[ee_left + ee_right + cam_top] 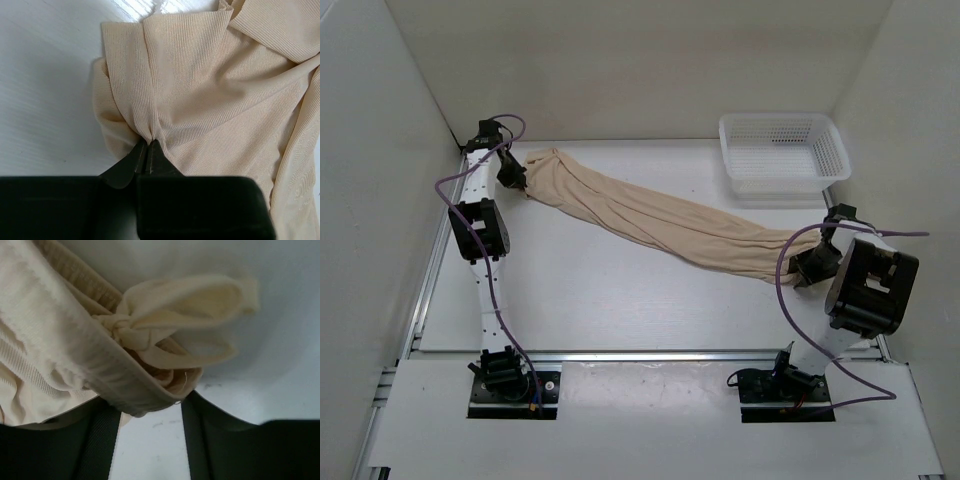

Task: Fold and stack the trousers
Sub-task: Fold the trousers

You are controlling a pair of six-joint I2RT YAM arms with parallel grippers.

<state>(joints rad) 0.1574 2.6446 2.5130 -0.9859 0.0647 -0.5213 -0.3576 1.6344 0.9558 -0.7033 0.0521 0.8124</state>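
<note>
The trousers (660, 220) run diagonally, far-left to near-right. The left gripper (148, 150) pinches the far end tight, while the right gripper (150, 407) moves at the near end, fingers closing on the waistband.

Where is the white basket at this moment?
In the top view, the basket stands in the far right corner of the table, beyond the right end of the trousers and not touching them.
</note>
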